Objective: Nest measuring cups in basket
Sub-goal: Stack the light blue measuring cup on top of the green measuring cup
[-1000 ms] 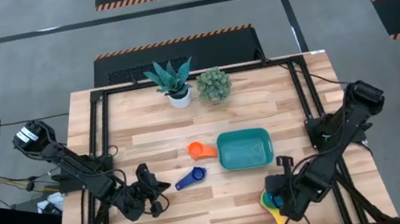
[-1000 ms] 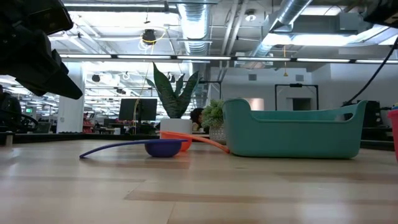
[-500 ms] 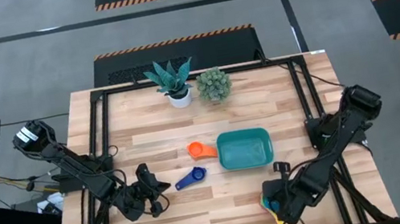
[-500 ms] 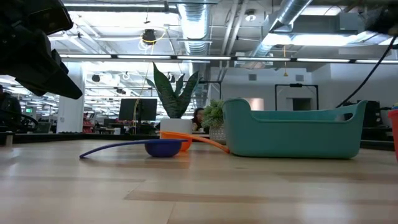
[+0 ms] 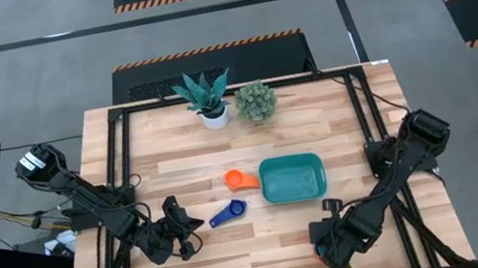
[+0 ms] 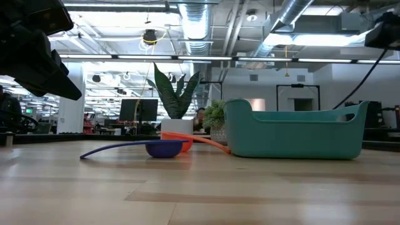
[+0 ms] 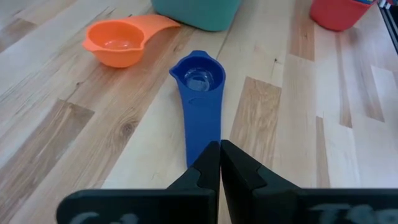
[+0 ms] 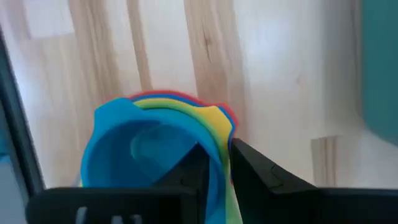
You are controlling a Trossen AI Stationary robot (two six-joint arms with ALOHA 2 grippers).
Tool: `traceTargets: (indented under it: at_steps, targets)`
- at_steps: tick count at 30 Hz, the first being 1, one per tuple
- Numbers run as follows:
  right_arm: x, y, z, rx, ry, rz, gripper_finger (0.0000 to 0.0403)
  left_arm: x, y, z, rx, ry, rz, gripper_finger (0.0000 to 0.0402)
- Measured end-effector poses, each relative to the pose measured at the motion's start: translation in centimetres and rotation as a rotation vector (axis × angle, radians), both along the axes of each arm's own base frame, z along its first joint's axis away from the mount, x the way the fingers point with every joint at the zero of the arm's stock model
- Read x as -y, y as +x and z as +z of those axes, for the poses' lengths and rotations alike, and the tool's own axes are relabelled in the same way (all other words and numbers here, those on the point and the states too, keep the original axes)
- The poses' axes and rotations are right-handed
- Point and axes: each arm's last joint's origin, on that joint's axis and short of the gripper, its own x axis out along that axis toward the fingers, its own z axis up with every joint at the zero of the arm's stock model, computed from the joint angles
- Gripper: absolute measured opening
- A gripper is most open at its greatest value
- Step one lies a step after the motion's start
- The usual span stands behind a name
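No lettering shows; the basket [image 5: 292,179] sits bare, the right gripper [image 8: 214,163] is opening at the nested cups' [image 8: 155,149] wall, and the left gripper [image 7: 220,163] is pressed together.

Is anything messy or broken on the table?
Nothing looks broken or spilled. The orange cup and dark blue cup lie loose on the table beside the empty basket. The right gripper is at a nested stack of cups.

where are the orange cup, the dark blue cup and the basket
orange cup [image 7: 116,45], left wrist view, on its bowl
dark blue cup [image 7: 200,78], left wrist view, on its bowl
basket [image 5: 292,179], high view, on its bare floor
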Motion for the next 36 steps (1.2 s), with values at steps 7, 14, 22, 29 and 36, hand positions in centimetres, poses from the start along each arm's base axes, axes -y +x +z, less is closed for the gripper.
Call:
traceTargets:
  at_steps: [7,14,22,29,36]
  targets:
    - [-0.3,0.2,0.8,0.022,0.016,0.001,0.0118,0.0,0.0,0.0,0.000,0.000,0.000,0.0000]
    - [-0.3,0.2,1.4,-0.006,0.014,0.009,0.0158,0.0,0.0,0.0,0.000,0.000,0.000,0.0000]
    - [0.5,1.9,3.8,0.042,-0.008,0.049,0.0179,0.0,0.0,0.0,0.001,-0.002,0.002,0.0000]
    - [3.0,-0.1,4.2,-0.102,-0.294,-0.100,0.0149,0.0,0.0,0.0,0.001,-0.002,0.003,0.0000]
    - [2.0,-1.0,3.7,-0.115,-0.289,-0.066,0.0069,-0.1,0.0,0.0,0.011,0.012,0.014,0.0000]
